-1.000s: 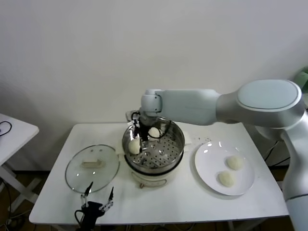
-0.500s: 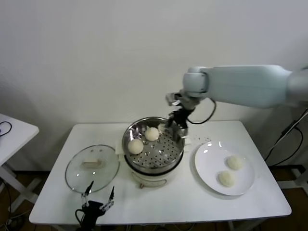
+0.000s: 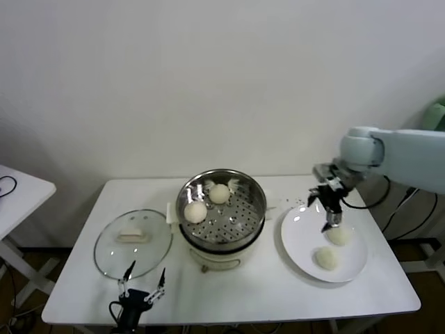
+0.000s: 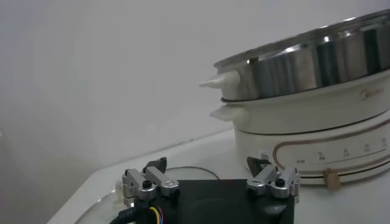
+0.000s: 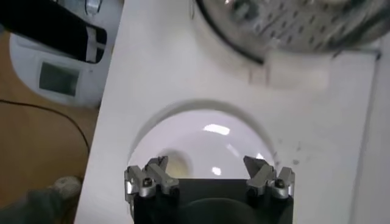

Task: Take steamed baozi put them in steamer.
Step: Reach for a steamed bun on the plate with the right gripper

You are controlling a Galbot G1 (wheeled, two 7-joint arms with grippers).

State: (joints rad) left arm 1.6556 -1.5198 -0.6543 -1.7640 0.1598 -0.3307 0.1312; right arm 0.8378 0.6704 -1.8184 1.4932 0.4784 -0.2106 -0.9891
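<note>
The steel steamer point(image 3: 250, 221) sits on its cream cooker base at the table's middle and holds two baozi, one at the left point(image 3: 195, 211) and one at the back point(image 3: 220, 193). Two more baozi lie on the white plate point(image 3: 299, 233) at the right, one farther back point(image 3: 340, 235) and one nearer the front point(image 3: 327, 258). My right gripper point(image 3: 327, 212) is open and empty, hovering over the plate just above the farther baozi. The right wrist view shows the plate point(image 5: 201, 137) and one baozi point(image 5: 177, 165) below the gripper point(image 5: 207, 169). My left gripper point(image 3: 142, 284) is parked open at the table's front left.
The round glass lid point(image 3: 133, 240) with a cream handle lies flat left of the steamer. The left wrist view shows the steamer point(image 4: 317, 64) on its base point(image 4: 317, 137) ahead of the left gripper point(image 4: 210, 173). A second white table point(image 3: 17, 188) stands at far left.
My right gripper left a baozi in the steamer's back and swung right to hover over the plate. The left arm has not moved.
</note>
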